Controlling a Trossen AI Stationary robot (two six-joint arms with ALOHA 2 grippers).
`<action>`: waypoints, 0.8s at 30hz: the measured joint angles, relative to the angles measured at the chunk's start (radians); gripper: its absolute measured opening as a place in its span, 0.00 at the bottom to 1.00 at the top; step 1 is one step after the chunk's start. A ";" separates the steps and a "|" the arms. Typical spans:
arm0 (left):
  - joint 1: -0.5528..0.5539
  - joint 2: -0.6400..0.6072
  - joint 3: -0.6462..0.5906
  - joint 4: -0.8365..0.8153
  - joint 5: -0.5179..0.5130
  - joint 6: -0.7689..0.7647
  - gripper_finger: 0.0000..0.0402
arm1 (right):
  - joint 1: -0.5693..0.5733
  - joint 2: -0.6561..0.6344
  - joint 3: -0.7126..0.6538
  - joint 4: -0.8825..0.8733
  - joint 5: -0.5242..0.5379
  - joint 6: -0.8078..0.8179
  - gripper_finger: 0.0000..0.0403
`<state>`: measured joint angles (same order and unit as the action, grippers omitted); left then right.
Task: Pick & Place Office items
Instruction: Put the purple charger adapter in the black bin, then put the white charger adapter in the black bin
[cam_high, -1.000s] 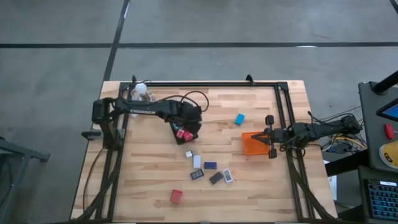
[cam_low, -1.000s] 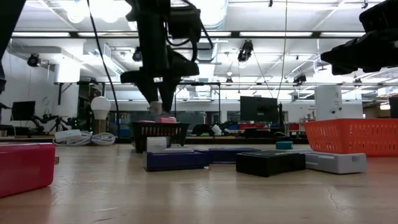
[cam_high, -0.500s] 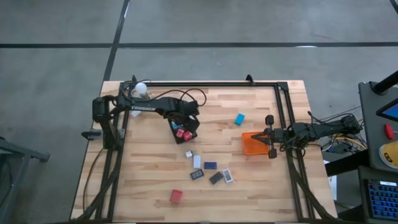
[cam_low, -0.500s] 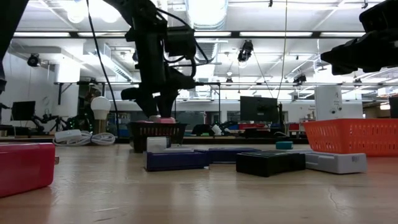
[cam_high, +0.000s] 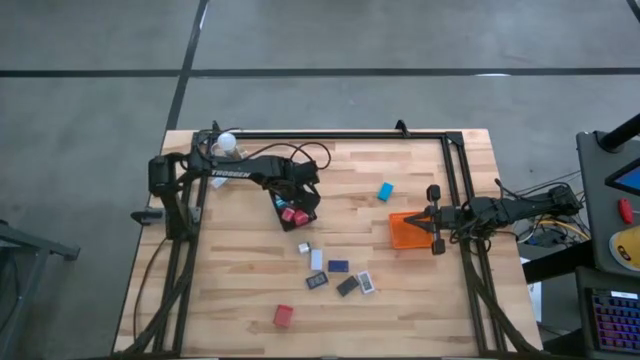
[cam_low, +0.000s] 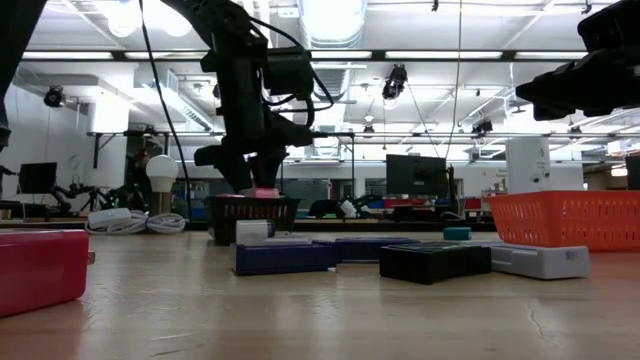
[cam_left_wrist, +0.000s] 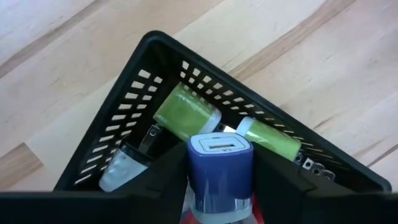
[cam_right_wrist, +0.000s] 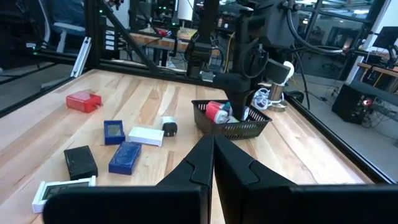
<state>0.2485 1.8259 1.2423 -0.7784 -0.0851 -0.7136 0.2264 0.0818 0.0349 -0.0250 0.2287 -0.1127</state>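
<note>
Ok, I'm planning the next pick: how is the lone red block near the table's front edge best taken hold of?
Take the red block across its two shorter sides, coming straight down from above. It lies flat and boxy on bare wood, apart from the other pieces, so probably nothing blocks the fingers on either side. The left gripper is nearer, over the black mesh tray.

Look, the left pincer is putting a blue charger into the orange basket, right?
Not the orange one. The left wrist view shows the left pincer over the black basket, with the blue charger between its fingers. The orange basket sits apart.
</note>
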 joint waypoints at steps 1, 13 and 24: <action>0.000 0.000 0.000 0.001 0.001 0.000 0.45 | 0.000 0.000 0.000 0.000 0.000 0.000 0.02; 0.001 0.000 0.001 0.004 0.007 0.000 0.61 | 0.000 0.000 0.000 0.000 0.000 0.000 0.02; 0.004 0.000 0.116 -0.106 0.008 0.020 0.60 | 0.000 0.000 0.000 0.000 0.000 0.000 0.02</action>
<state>0.2524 1.8263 1.3582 -0.8839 -0.0774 -0.6935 0.2266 0.0814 0.0349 -0.0250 0.2287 -0.1127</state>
